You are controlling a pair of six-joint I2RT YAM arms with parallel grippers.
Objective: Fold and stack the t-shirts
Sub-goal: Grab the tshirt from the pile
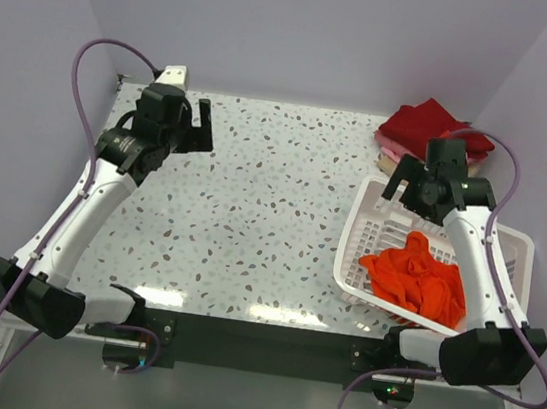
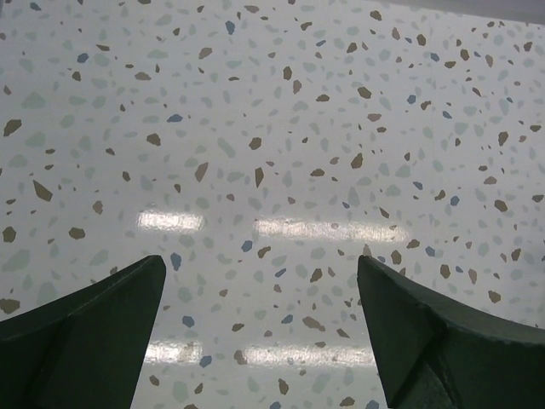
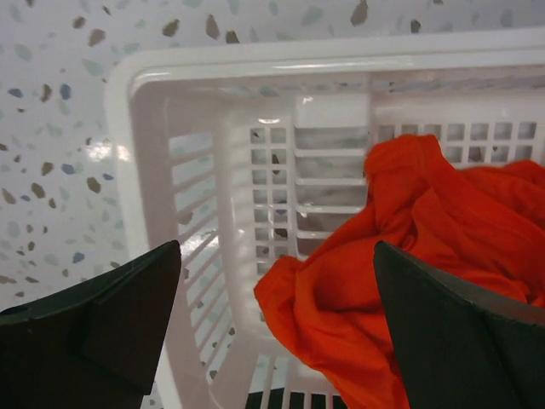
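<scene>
While right fingers [image 3: 94, 332] gape, orange t-shirt [image 3: 409, 247] below

Speckled white table [image 1: 254, 202] here, with glare streaks along its near edge. On the right side a white lattice basket [image 1: 355, 237] sits flat on the top. Just behind it, in the far right corner, rests a stack of folded t-shirts [image 1: 427, 124], dark red uppermost, paler layers beneath.

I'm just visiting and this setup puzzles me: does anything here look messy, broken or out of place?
Only one thing: the orange-red t-shirt lies crumpled in a heap inside the white basket, while the other shirts sit folded in a stack at the far right corner of the table. Nothing looks spilled or damaged.
</scene>
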